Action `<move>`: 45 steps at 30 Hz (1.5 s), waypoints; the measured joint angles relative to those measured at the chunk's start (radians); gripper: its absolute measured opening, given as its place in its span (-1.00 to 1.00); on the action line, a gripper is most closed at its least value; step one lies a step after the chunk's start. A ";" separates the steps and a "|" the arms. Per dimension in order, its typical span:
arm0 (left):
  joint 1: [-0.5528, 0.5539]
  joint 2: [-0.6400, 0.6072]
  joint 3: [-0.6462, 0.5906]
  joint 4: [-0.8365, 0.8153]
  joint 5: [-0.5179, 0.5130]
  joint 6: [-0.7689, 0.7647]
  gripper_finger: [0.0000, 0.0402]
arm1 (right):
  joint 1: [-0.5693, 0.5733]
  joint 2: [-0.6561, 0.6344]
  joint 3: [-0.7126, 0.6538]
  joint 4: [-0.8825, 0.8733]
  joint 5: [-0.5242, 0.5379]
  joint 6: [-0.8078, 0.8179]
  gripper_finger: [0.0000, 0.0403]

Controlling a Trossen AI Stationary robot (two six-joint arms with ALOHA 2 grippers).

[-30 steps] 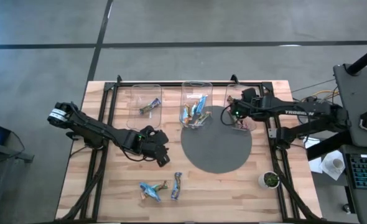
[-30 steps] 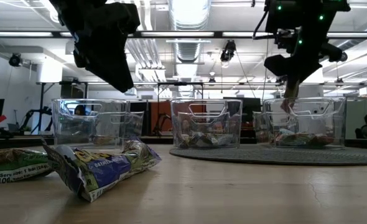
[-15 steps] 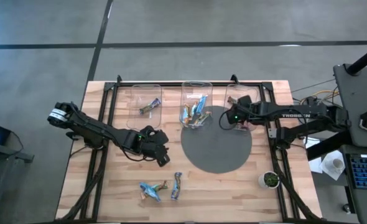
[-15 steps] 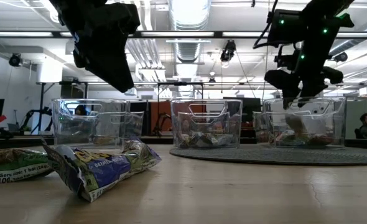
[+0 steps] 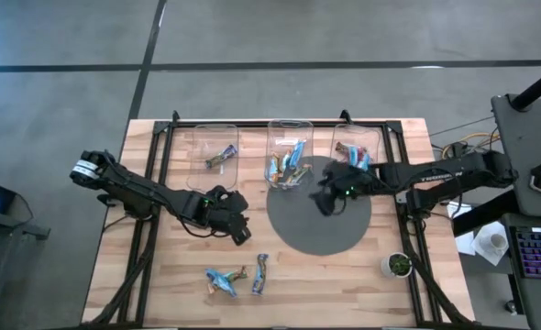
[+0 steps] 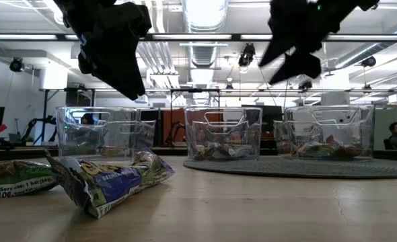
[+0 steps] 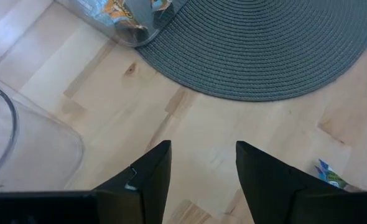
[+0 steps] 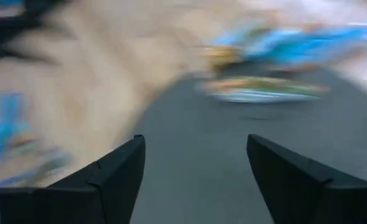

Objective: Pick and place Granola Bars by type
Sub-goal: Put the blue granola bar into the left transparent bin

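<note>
Two multicoloured Granola Bars and a blue one lie flat on the wood near the table's front edge; in the low view they show close up. More bars lie in three clear bins at the back: left, middle and right. My left gripper hangs open over bare wood left of centre. My right gripper hovers open above the grey round mat, clear of the bins, with nothing between its fingers.
The three clear bins stand in a row along the far edge, the middle and right ones with their front parts on the mat. A small white pot with a green plant stands at the near right. Bare wood lies between the mat and the loose bars.
My right gripper has opened over the right bin and let go of a bar, which has dropped into that bin. It has then swung toward the table's left and near edge, out over the mat.
</note>
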 joint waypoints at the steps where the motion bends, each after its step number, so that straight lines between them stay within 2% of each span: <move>1: 0.002 0.000 0.000 0.000 0.011 -0.010 -0.19 | 0.015 0.011 0.000 0.037 -0.019 0.002 0.32; 3: 0.012 0.000 0.000 -0.001 0.069 -0.055 -0.19 | 0.033 0.032 0.000 0.084 -0.022 0.040 0.30; 7: 0.050 0.000 -0.026 -0.004 0.274 -0.198 -0.19 | 0.040 0.087 -0.002 0.101 -0.031 0.130 0.25; 10: 0.034 0.001 -0.058 -0.008 0.358 -0.192 -0.19 | 0.044 0.133 -0.002 0.102 -0.076 0.157 0.23; 13: -0.039 0.001 -0.075 -0.010 0.343 -0.151 -0.19 | 0.054 0.176 0.005 0.101 -0.131 0.168 0.20; 18: -0.184 0.001 -0.078 -0.009 0.231 -0.116 -0.19 | 0.093 0.239 0.047 0.103 -0.151 0.157 0.19; 22: -0.305 0.005 -0.084 -0.010 0.228 -0.026 -0.19 | 0.104 0.290 0.099 0.102 -0.149 0.114 0.19; 28: -0.428 0.035 -0.111 0.002 0.246 0.000 -0.19 | 0.104 0.368 0.179 0.097 -0.148 0.066 0.17; 38: -0.455 0.066 -0.144 0.002 0.270 0.136 -0.19 | 0.104 0.454 0.271 0.035 -0.152 0.066 0.16; 45: -0.455 0.063 -0.119 0.000 0.293 0.084 -0.19 | 0.103 0.456 0.288 -0.006 -0.148 0.066 0.16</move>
